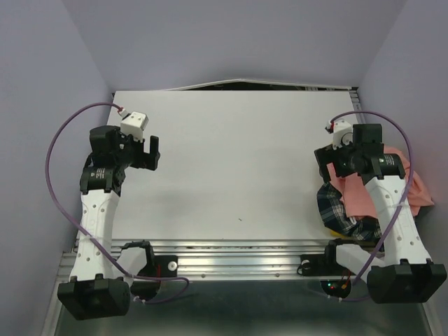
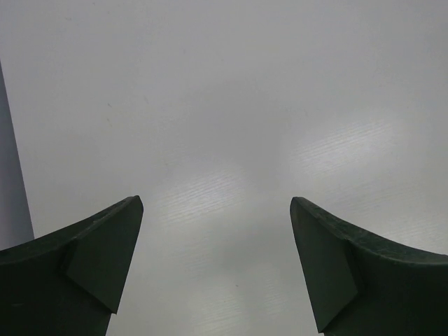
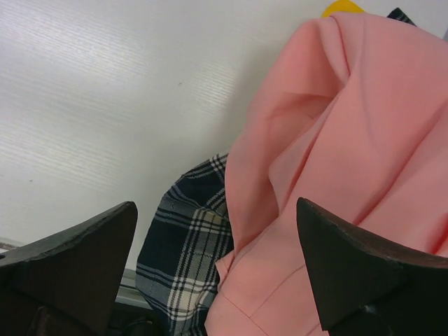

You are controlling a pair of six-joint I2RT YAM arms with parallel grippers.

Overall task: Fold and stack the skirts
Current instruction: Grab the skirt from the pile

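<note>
The salmon-pink skirt (image 1: 418,190) lies bunched at the table's right edge, over the dark plaid skirt (image 1: 338,210), which hangs toward the near edge. In the right wrist view the pink skirt (image 3: 350,140) fills the right side and the plaid skirt (image 3: 185,245) shows below left. My right gripper (image 1: 323,159) is open and empty, hovering above both skirts (image 3: 217,210). My left gripper (image 1: 154,152) is open and empty over the bare white table at the left (image 2: 217,203).
A yellow bin shows as a thin rim under the plaid skirt (image 1: 336,229) and as a corner in the right wrist view (image 3: 341,7). The white table (image 1: 231,161) has walls on both sides and a metal rail (image 1: 231,248) along its near edge.
</note>
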